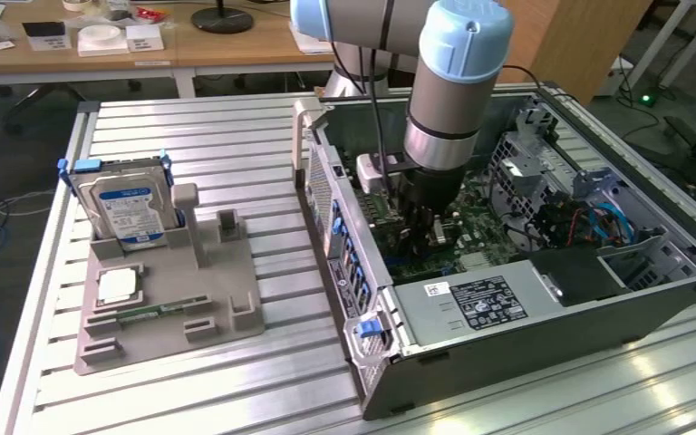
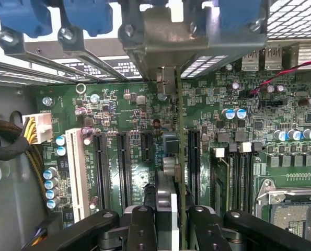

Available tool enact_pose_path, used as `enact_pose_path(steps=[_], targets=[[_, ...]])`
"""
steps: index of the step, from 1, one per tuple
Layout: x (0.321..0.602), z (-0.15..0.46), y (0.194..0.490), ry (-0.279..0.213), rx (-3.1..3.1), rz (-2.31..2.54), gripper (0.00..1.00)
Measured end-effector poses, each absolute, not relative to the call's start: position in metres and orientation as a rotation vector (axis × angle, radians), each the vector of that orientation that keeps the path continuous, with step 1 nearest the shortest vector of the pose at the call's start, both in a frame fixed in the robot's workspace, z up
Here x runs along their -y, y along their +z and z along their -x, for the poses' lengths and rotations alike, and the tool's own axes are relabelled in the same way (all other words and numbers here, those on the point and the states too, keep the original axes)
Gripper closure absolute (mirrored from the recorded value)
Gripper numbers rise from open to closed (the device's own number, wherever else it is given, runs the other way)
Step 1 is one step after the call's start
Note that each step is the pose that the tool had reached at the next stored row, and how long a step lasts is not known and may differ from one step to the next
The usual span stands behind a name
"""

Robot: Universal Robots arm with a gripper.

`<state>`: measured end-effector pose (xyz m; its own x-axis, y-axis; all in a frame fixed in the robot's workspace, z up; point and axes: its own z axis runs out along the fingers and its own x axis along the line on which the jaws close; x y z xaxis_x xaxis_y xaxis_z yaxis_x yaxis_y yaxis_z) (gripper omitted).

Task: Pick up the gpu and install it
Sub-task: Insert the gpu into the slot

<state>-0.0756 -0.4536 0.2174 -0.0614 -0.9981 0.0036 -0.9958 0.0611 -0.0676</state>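
Grey metal computer case [image 1: 638,299] lies open on the slatted desk [image 1: 203,145], arm reaching down inside. Green motherboard [image 2: 118,110] sits below the wrist. Gripper [image 2: 168,219] jaws clamped on the gpu [image 2: 180,157], held edge-on, upright, over the expansion slots [image 2: 123,167].

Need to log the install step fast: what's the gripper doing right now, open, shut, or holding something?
Gripper: shut on the gpu, held edge-on above the motherboard slots inside the computer case.
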Motion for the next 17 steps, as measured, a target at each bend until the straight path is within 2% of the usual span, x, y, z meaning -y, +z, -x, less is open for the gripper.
enact_pose_path(steps=[17], targets=[[0.4536,0.076,0.2084,-0.079,-2.256,2.122,0.72]])
